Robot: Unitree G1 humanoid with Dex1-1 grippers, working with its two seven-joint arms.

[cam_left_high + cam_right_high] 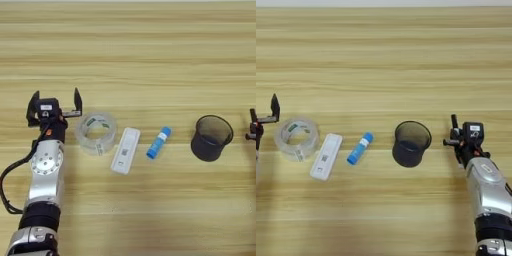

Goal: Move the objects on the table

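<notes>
The left gripper [55, 104] sits at the left of the frame with its two black fingers [78, 99] spread wide apart and grasping nothing; the nearer finger stands just beside the rim of the clear tape roll [96, 132], apart from it as far as can be told. This placement suggests a gripper positioned for an approach to the roll, not one engaged with it. The right gripper [466, 134] rests at the right of the frame, near the dark mesh cup [411, 143] but not touching it; whether its fingers are released or clenched cannot be told. The task's things lie in a loose row across the middle of the frame: the tape roll at the left, lying flat with its hole upward; the flat white device [125, 150] just to its right, set on a slight diagonal; then the blue tube [159, 142], also diagonal, its white label visible. The roll and the device appear close, possibly touching at one corner. The cup stands upright, well apart from the tube. No pen is visible. The row sits between the two arms, within plausible reach of either. The table [140, 45] is light wood with lengthwise grain; nothing of the room beyond it shows.
</notes>
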